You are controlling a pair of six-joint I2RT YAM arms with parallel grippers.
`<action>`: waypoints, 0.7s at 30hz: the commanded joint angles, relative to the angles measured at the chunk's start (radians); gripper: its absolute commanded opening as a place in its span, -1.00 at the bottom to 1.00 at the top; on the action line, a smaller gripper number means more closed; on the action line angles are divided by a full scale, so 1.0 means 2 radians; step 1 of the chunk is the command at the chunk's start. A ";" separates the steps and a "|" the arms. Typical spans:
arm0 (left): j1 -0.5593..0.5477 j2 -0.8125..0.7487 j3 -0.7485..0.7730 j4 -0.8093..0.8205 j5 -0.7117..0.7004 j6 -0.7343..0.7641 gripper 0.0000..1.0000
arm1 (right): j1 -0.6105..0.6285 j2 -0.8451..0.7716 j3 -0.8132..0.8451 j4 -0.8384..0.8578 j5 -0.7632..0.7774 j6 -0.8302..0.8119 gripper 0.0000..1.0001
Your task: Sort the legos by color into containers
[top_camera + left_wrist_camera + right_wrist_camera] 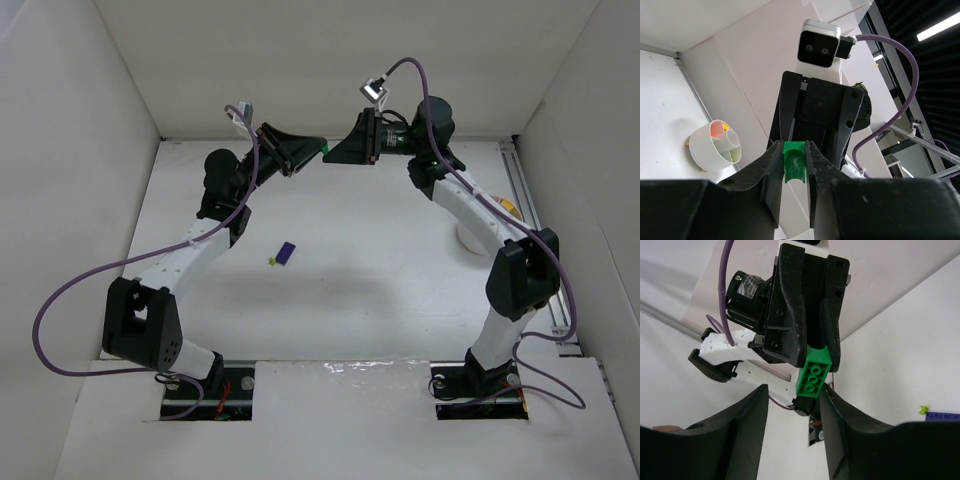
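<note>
My left gripper is raised at the back of the table and shut on a green lego; the left wrist view shows the brick clamped between the jaws near their tips. My right gripper faces it, open. In the right wrist view the green brick hangs from the left gripper, just above my right gripper and close to its right finger. The white bowl holds orange and lime pieces in its wedge containers. A purple lego and a tiny lime lego lie on the table.
The bowl sits at the right, mostly hidden behind my right arm. White walls close in the table on three sides, with a metal rail along the right. The purple lego also shows in the right wrist view.
</note>
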 commanded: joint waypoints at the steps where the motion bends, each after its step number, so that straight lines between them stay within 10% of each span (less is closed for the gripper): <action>1: 0.000 -0.008 0.008 0.027 0.002 0.000 -1.00 | 0.010 0.003 0.022 0.036 -0.002 0.004 -0.03; 17: 0.000 -0.008 0.003 0.022 0.002 0.009 -0.99 | 0.006 -0.002 0.013 0.040 0.007 0.004 -0.73; 21: 0.000 -0.008 -0.001 0.018 0.002 0.009 0.12 | 0.001 -0.012 0.008 0.040 0.007 -0.007 -0.82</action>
